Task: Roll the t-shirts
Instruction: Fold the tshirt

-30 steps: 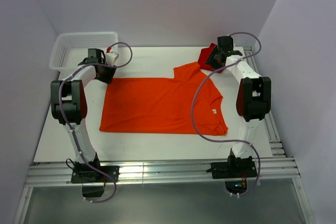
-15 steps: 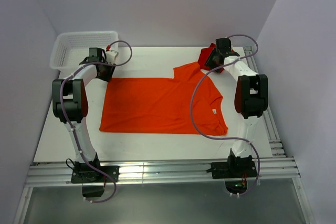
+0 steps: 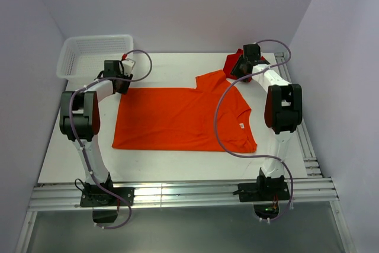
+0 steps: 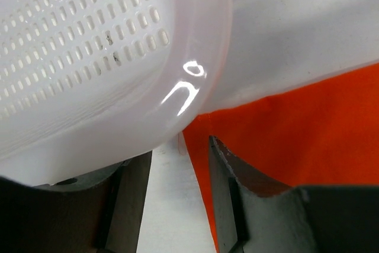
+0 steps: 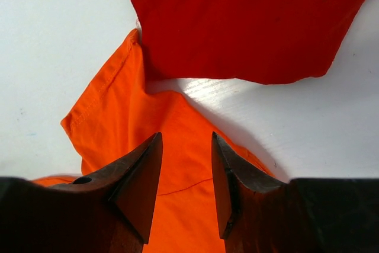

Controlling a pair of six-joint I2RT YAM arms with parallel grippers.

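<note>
With the orange tee [image 3: 183, 119] flat mid-frame and the red tee [image 3: 233, 61] bunched at upper right, the left gripper [image 4: 180, 149] and right gripper [image 5: 186, 137] stood spread and empty; the left might snag the basket [image 4: 89, 57], the right might pinch both tees together.

Glossy plastic basket [image 4: 71, 51], orange cloth t-shirt [image 3: 177, 119]

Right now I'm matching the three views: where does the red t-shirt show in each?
Top external: red t-shirt at the far right, partly hidden.
Left wrist: not in it.
Right wrist: red t-shirt fills the top.
Shared landmark: orange t-shirt, in all three.
</note>
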